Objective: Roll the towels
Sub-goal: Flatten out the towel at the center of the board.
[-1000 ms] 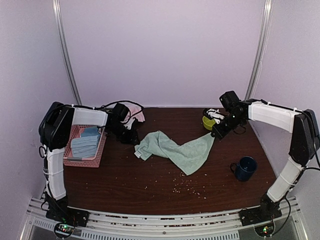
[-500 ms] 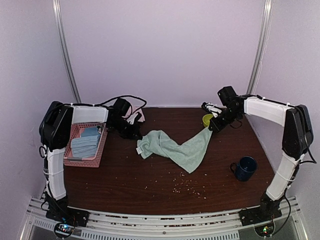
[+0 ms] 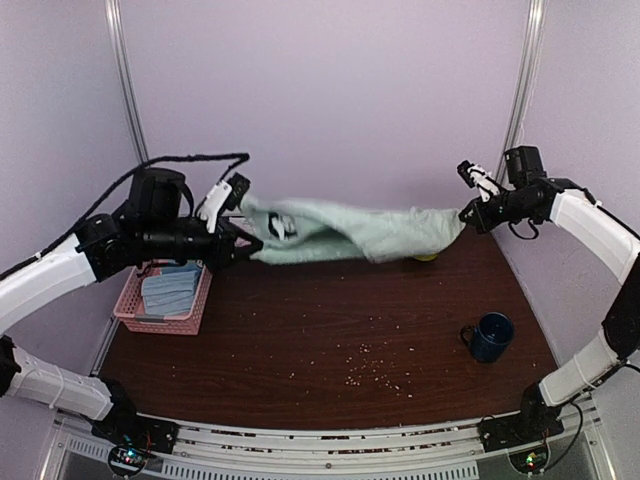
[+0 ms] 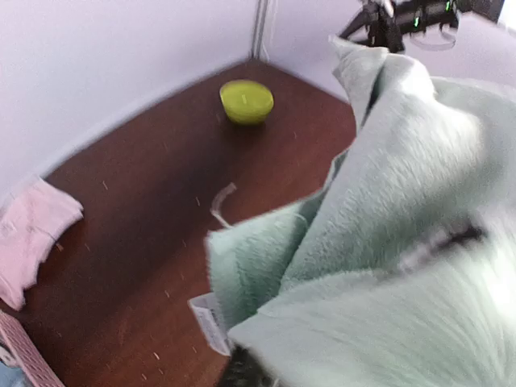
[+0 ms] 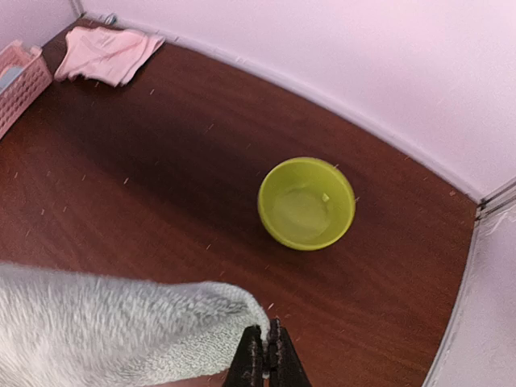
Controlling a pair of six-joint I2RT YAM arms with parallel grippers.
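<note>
The sage green towel hangs in the air above the back of the table, stretched between both grippers. My left gripper is shut on its left end; in the left wrist view the green towel drapes over the jaws and hides them. My right gripper is shut on the right corner, and the right wrist view shows its jaws pinching the cloth's edge. The pale pink towel lies crumpled at the table's back left corner; from above it is hidden behind the green one.
A yellow-green bowl sits at the back right, under the raised towel. A dark blue mug stands at the right. The pink basket with blue-grey towels is at the left edge. Crumbs dot the table's middle.
Both arms have risen, lifting the green towel off the table and pulling it out between them. The left gripper closed on the towel's left end.
</note>
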